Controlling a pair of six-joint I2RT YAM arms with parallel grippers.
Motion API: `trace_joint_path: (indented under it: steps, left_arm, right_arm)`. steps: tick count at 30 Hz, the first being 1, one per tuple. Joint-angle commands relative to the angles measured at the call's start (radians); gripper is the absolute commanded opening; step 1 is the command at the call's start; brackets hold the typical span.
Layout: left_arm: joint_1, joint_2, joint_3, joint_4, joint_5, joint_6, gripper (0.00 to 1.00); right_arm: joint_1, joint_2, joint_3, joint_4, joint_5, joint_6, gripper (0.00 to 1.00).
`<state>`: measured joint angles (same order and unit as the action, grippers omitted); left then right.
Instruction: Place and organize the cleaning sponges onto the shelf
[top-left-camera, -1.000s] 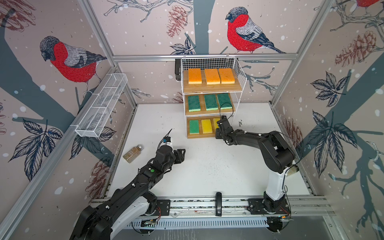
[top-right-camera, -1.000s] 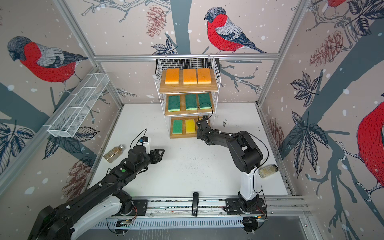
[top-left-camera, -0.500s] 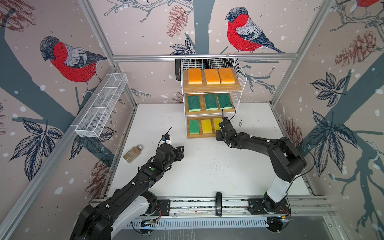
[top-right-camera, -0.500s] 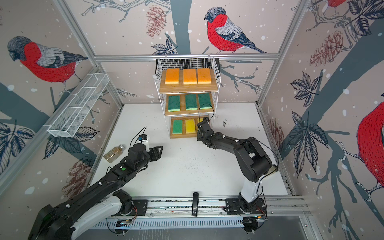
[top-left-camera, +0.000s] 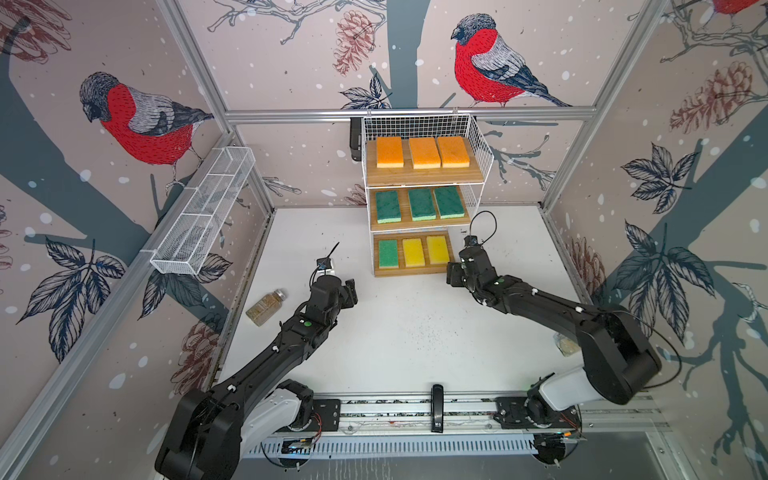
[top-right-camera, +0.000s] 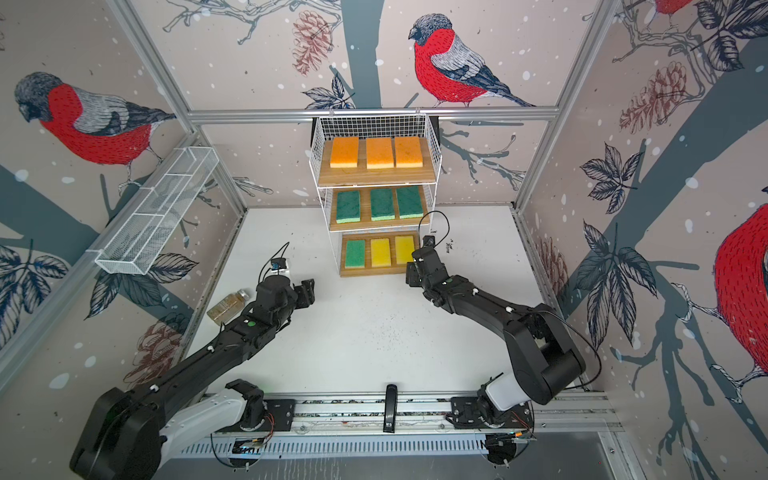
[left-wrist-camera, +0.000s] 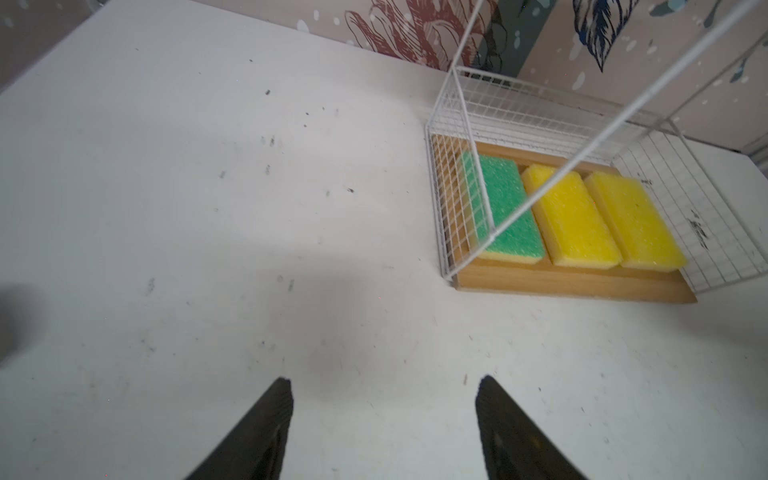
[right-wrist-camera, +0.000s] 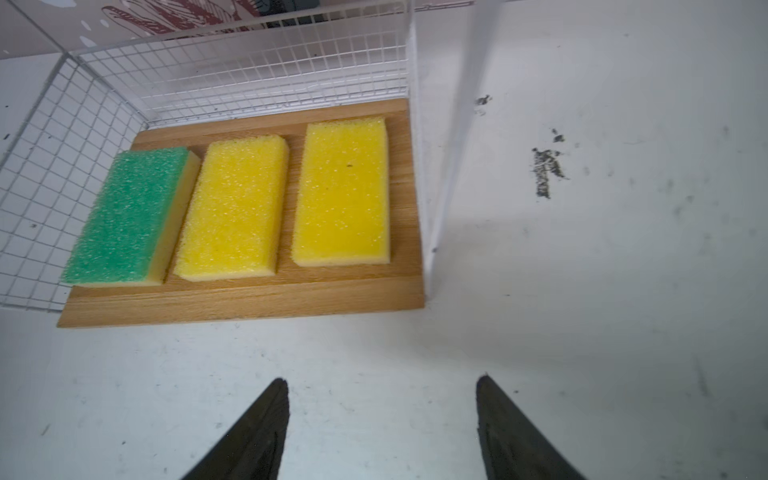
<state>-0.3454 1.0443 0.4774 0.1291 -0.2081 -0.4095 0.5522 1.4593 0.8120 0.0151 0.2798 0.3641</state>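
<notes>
Right wrist view shows the right gripper (right-wrist-camera: 380, 380) spread empty before the shelf (right-wrist-camera: 249, 299); left gripper (left-wrist-camera: 382, 379) likewise, above the table (left-wrist-camera: 208, 208).

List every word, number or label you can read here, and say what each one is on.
No text here can be read for certain.
On the black clip at the front rail: small white marks, too small to read.
On the sponges, the shelf and the jar: no lettering shows.

Three orange sponges (top-left-camera: 424, 152), four green sponges (top-left-camera: 422, 203), two yellow sponges (top-left-camera: 413, 252), one shelf (top-left-camera: 424, 178).
</notes>
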Motion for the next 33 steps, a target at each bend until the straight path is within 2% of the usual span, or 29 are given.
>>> trace_joint_path:
  steps: [1,4,6,9,13,17,19,21,23,28,33]
  left_arm:
    - [0.101,0.019,-0.017,0.203,0.101,0.071,0.73]
    - [0.210,0.056,-0.037,0.296,0.149,0.081,0.74]
    - [0.261,0.095,-0.045,0.354,0.134,0.089,0.74]
    - [0.302,0.166,-0.044,0.430,0.086,0.134,0.75]
    - [0.363,0.245,-0.043,0.513,0.085,0.156,0.75]
    - [0.370,0.293,-0.065,0.650,0.068,0.213,0.75]
    - [0.381,0.310,-0.035,0.625,0.085,0.249,0.75]
    - [0.385,0.328,-0.046,0.678,0.061,0.266,0.75]
    - [0.393,0.329,-0.063,0.709,0.074,0.274,0.75]
    - [0.400,0.353,-0.129,0.839,0.073,0.293,0.77]
    - [0.402,0.415,-0.124,0.872,0.107,0.299,0.79]
  right_arm:
    - [-0.071,-0.058,-0.054,0.072,-0.027,-0.044,0.75]
    - [-0.191,-0.113,-0.117,0.146,-0.103,-0.056,0.79]
    - [-0.281,-0.143,-0.163,0.206,-0.142,-0.054,0.81]
    - [-0.414,-0.160,-0.198,0.263,-0.196,-0.009,0.82]
    - [-0.498,-0.161,-0.231,0.347,-0.185,-0.032,0.84]
    - [-0.536,-0.116,-0.258,0.436,-0.165,-0.082,0.84]
    - [-0.540,-0.094,-0.271,0.485,-0.155,-0.109,0.84]
    - [-0.540,-0.076,-0.296,0.551,-0.151,-0.134,0.84]
    - [-0.541,-0.055,-0.334,0.646,-0.151,-0.156,0.85]
    - [-0.532,-0.006,-0.353,0.714,-0.171,-0.244,0.85]
    - [-0.534,0.009,-0.418,0.872,-0.152,-0.289,0.85]
